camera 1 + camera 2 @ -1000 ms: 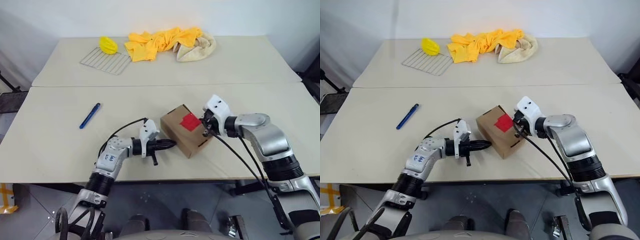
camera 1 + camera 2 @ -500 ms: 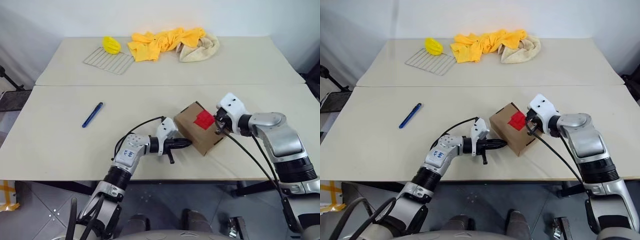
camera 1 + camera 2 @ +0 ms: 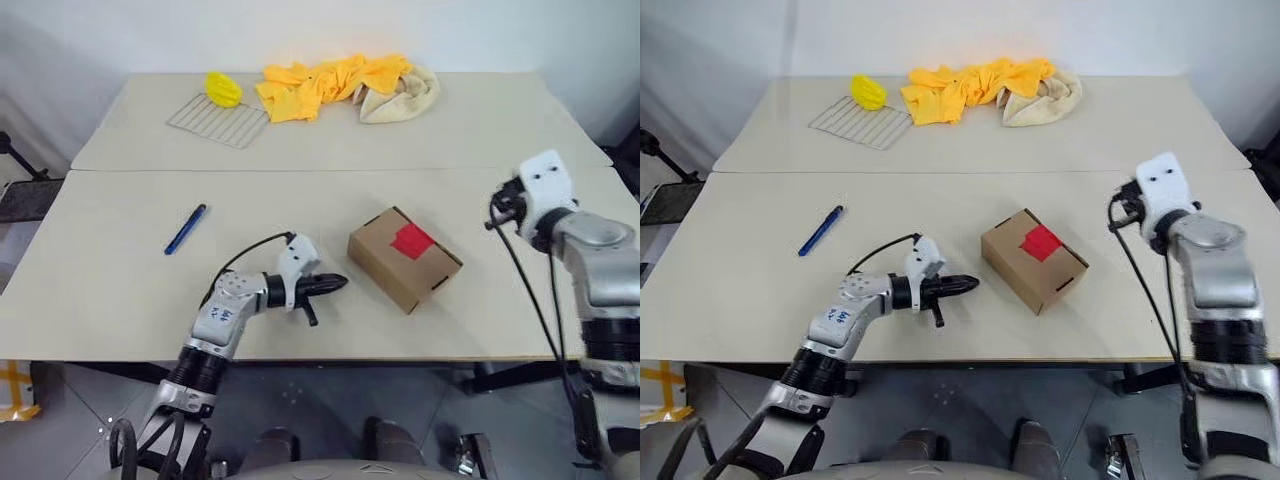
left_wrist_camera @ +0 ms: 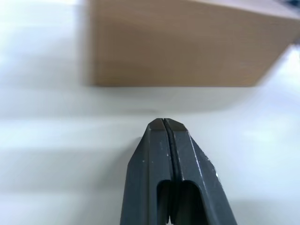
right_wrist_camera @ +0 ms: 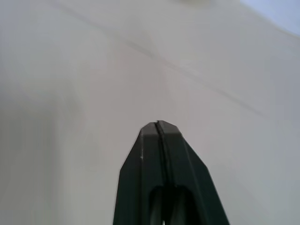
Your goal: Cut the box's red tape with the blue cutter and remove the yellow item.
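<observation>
A small brown cardboard box (image 3: 404, 258) is seen lying flat on the near table, turned at an angle to the table's front edge, with its flaps closed. A bright red square of tape (image 3: 411, 241) is stuck on the top face, across the flap seam, and appears uncut. A slim blue cutter (image 3: 184, 229), pen-shaped with a darker tip, is found well apart from the box, at about nine o'clock from it, lying flat and pointed roughly toward one o'clock. Nothing is touching either object. The box's contents cannot be seen.
</observation>
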